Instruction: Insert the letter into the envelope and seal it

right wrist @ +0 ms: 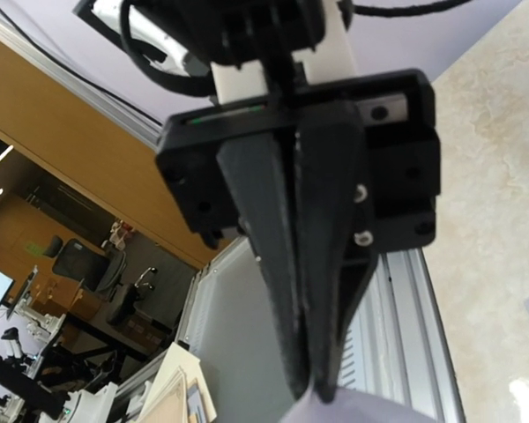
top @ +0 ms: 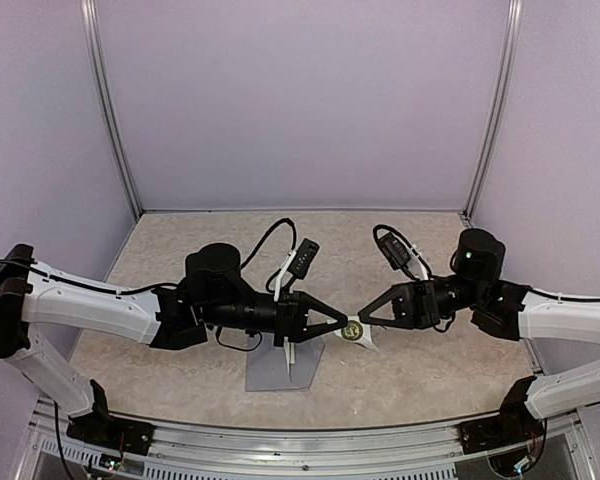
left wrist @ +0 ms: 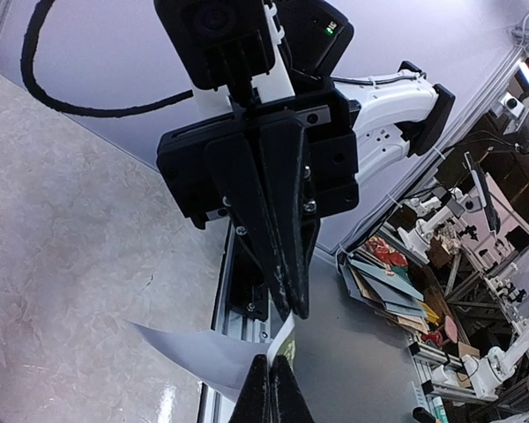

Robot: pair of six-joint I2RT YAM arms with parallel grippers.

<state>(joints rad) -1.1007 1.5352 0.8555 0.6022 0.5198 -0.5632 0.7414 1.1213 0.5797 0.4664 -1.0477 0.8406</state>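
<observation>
The grey-blue envelope (top: 280, 368) lies flat on the table near the front edge, under my left gripper; a corner of it shows in the left wrist view (left wrist: 194, 352). No separate letter sheet shows. Both grippers meet above the table's middle. My left gripper (top: 342, 322) (left wrist: 271, 388) is shut on one end of a small white sticker strip (top: 355, 330) (left wrist: 289, 345) with a round gold sticker. My right gripper (top: 366, 320) (left wrist: 291, 308) is shut on the other end. The right wrist view shows the left gripper's shut fingers (right wrist: 313, 335) above a pale paper edge (right wrist: 361, 412).
The beige stone-patterned table (top: 180, 240) is enclosed by lavender walls (top: 300, 100). An aluminium rail (top: 310, 440) runs along the front edge between the arm bases. Black cables (top: 270, 240) loop above both wrists.
</observation>
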